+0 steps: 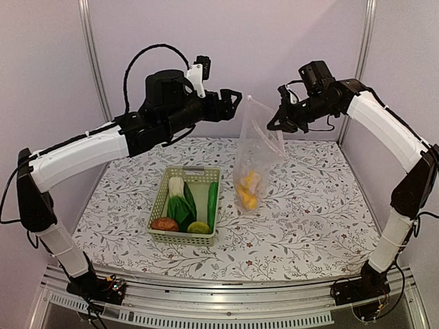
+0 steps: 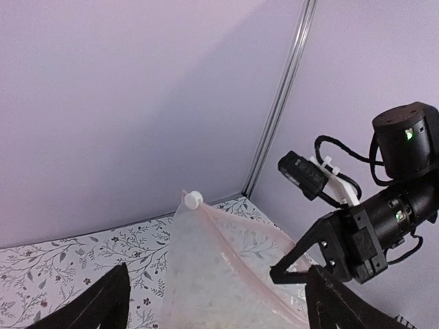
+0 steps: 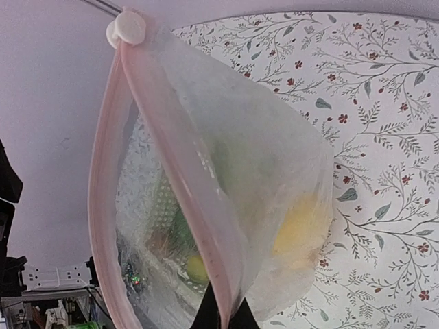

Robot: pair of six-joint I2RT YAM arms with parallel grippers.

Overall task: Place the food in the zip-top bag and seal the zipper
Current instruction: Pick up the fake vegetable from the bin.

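Note:
The clear zip-top bag (image 1: 259, 147) hangs upright over the table with orange and yellow fruits (image 1: 247, 191) in its bottom. My right gripper (image 1: 280, 120) is shut on the bag's pinkish zipper (image 3: 194, 199) at the mouth's right end; its fingers (image 3: 208, 314) pinch the strip. A white slider (image 3: 129, 27) sits at the far end. The mouth gapes open. My left gripper (image 1: 234, 101) is open and empty, just left of the bag's top; the bag (image 2: 226, 274) shows between its fingers (image 2: 103, 305). Bok choy (image 1: 178, 199), cucumber (image 1: 212, 197), reddish-brown piece (image 1: 164, 223) and yellow-green fruit (image 1: 199, 227) lie in the basket.
The pale green lattice basket (image 1: 160, 199) stands left of the bag, near the table's middle. Pale walls and metal frame posts (image 1: 92, 62) close in the back and sides. The floral table cover (image 1: 322, 219) spreads to the right and front.

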